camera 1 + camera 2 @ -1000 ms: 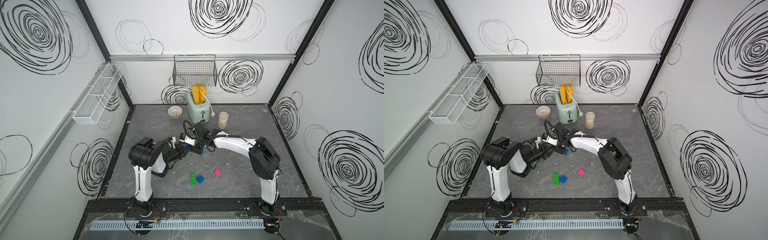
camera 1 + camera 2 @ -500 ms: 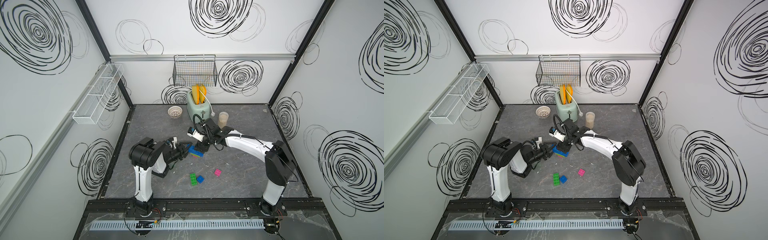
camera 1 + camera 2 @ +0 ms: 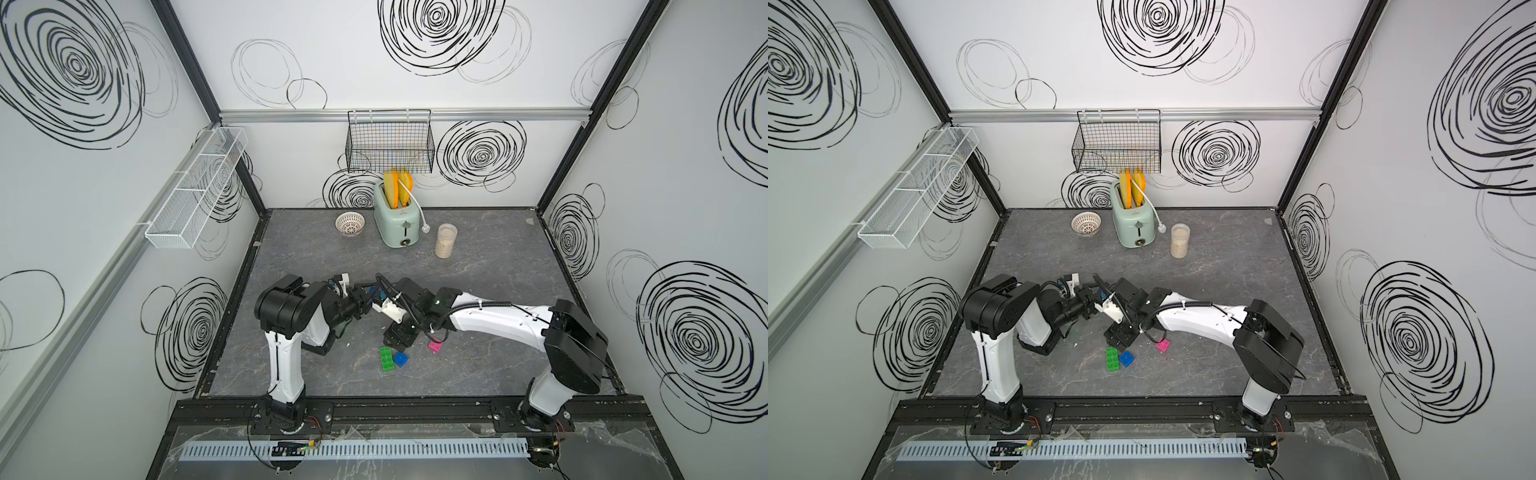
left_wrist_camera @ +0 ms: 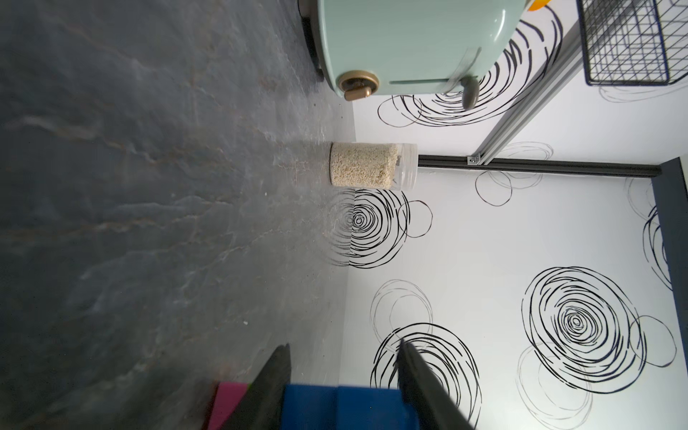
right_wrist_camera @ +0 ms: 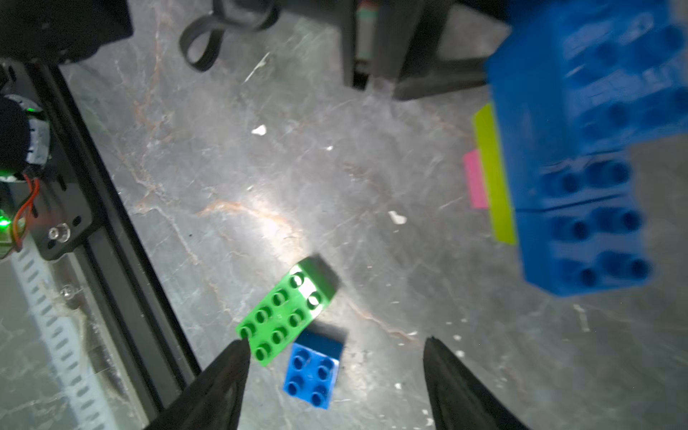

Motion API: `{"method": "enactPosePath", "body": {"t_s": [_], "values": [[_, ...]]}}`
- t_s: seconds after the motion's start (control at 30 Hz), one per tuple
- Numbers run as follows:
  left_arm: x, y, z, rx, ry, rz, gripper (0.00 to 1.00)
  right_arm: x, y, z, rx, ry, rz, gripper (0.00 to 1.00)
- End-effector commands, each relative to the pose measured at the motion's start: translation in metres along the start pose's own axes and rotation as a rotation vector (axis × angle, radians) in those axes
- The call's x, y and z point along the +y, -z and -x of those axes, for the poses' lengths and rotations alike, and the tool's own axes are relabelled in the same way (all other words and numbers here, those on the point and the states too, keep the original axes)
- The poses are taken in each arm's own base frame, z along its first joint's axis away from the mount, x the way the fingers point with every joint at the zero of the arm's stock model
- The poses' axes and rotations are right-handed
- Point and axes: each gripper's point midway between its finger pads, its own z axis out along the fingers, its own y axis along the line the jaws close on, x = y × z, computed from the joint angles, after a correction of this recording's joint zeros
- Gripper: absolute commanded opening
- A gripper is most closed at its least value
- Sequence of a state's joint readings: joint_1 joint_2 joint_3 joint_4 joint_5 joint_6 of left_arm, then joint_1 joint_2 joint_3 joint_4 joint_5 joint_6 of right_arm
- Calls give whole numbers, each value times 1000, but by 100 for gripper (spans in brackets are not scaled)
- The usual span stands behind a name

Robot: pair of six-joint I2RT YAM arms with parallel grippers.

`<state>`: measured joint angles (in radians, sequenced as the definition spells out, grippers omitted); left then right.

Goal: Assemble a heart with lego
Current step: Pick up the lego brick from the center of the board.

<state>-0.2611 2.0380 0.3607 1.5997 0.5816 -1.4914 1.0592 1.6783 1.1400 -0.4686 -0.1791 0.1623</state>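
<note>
The left gripper (image 4: 344, 344) pinches the heart (image 4: 335, 405), a clump of blue, lime and pink bricks held off the tabletop (image 3: 478, 270). The right gripper (image 5: 337, 343) is spread wide just above loose bricks. From it, in a top view, the green brick (image 3: 386, 360) lies at 7 o'clock, the blue brick (image 3: 401, 359) at 6 and the pink brick (image 3: 435, 346) at 3.

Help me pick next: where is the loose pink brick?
In both top views the small pink studded plastic brick lies right of the loose square blue plastic brick.
</note>
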Motion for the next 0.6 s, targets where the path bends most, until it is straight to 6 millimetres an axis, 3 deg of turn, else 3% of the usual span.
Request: {"method": "enactPosePath", "body": {"t_s": [0.0,0.27,0.57], "values": [[-47,12,11,-56,-137,-176,41,8,-6,-9,26,-121,-13,77],[-51,22,20,-95,-149,-178,41,21,-36,-27,99,-163,-38,75],[-51,23,21,-97,-147,-179,41,32,-56,-31,127,-132,-50,68]]}}
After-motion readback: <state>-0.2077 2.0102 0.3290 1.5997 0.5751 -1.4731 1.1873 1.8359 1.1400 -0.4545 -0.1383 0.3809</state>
